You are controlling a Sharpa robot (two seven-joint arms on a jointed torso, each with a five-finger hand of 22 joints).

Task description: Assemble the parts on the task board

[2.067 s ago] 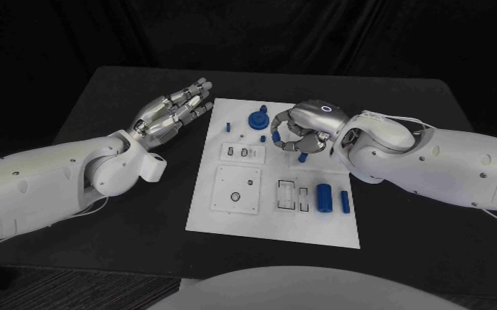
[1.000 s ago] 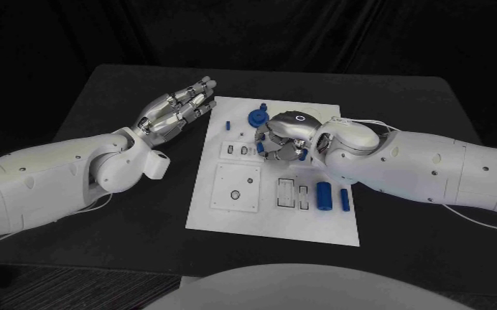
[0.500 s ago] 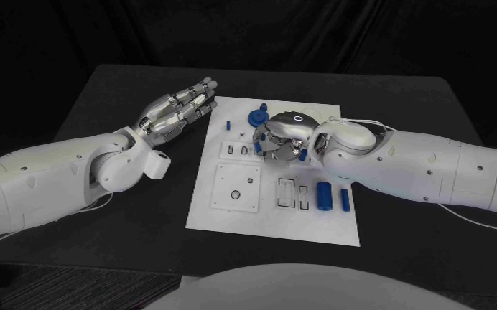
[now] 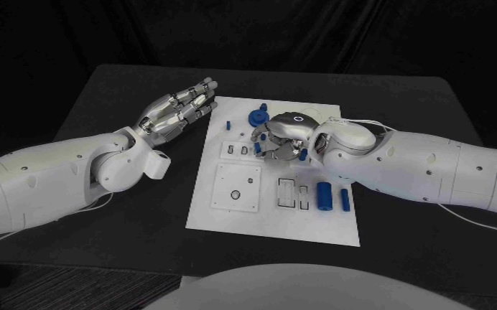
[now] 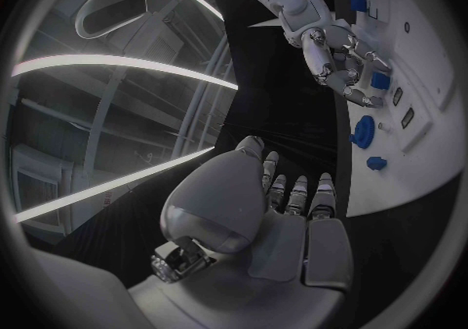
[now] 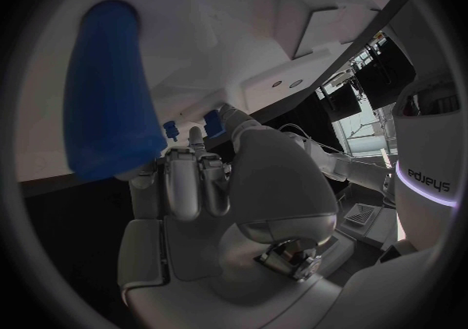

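Observation:
The white task board lies in the middle of the table. My right hand hovers over its far half with fingers curled down; whether it holds anything is hidden. A small blue part shows at its fingers and an upright blue peg stands just under its wrist, looming large as the blue peg in the right wrist view. A round blue part and a small blue part sit beyond the hand. My left hand is open, off the board's left edge.
Two blue cylinders lie side by side at the board's near right. White inset plates with slots sit near the board's left. The left wrist view shows my right hand over the board.
Since the earliest frame my right hand has moved left over the board, covering the area between the small part and the peg. Over the last second it barely shifts. My left hand stays still.

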